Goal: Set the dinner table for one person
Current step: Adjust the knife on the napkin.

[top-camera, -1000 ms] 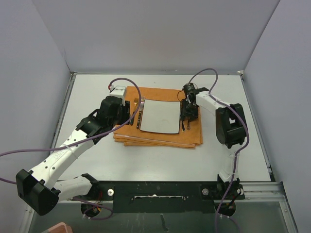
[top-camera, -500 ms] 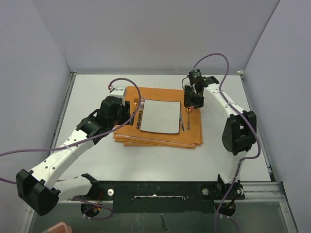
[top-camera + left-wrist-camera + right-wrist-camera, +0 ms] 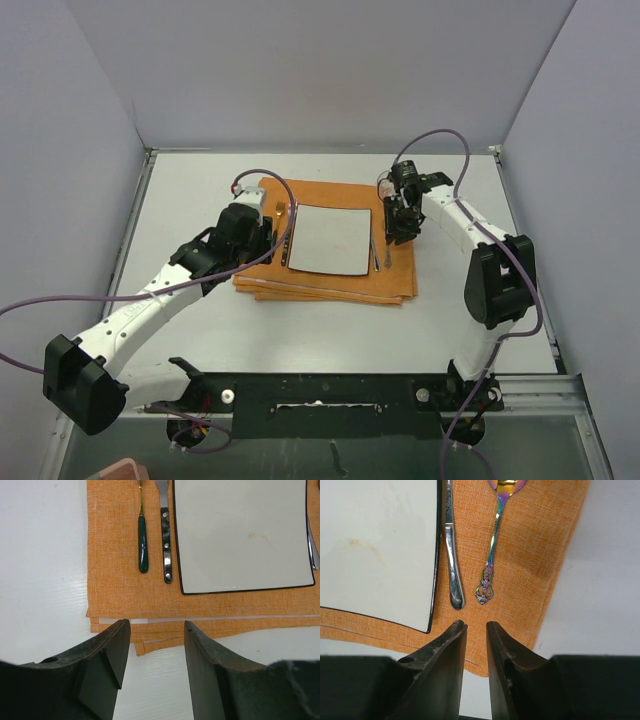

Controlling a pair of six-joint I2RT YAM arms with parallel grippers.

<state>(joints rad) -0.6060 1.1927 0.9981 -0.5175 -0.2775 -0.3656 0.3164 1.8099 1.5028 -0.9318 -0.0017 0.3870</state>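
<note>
The surface (image 3: 330, 325) was a large, flat, off-white rectangle with thin metal edging along its sides. It was far bigger than anything lying on it. It filled the middle of the overhead view, reaching from the arms' bases at the near edge to the pale back wall (image 3: 320, 70), with plain walls on both sides. In the wrist views its bare top looked smooth and matte, with a faint grain running across it.

A folded orange mat (image 3: 330, 285) lay toward the far middle of the surface, its stacked layers showing along the near edge. A square white plate (image 3: 330, 240) with a thin dark rim sat flat on the mat. To the left of the plate, two utensils lay side by side on the cloth: a green-handled one (image 3: 143, 547), and a dark one with a riveted handle (image 3: 166, 545) just beside the plate's rim. To the right, a silver handle (image 3: 452, 555) lay against the plate's edge, and a rainbow-tinted spoon (image 3: 495, 540) lay near it.

The left tool (image 3: 155, 625) hovered above the mat's near left edge, with its jaws standing moderately apart and nothing between them. The right tool (image 3: 474, 624) hung above the mat's right side near the two handles. Its jaws showed only a narrow gap and gripped nothing.
</note>
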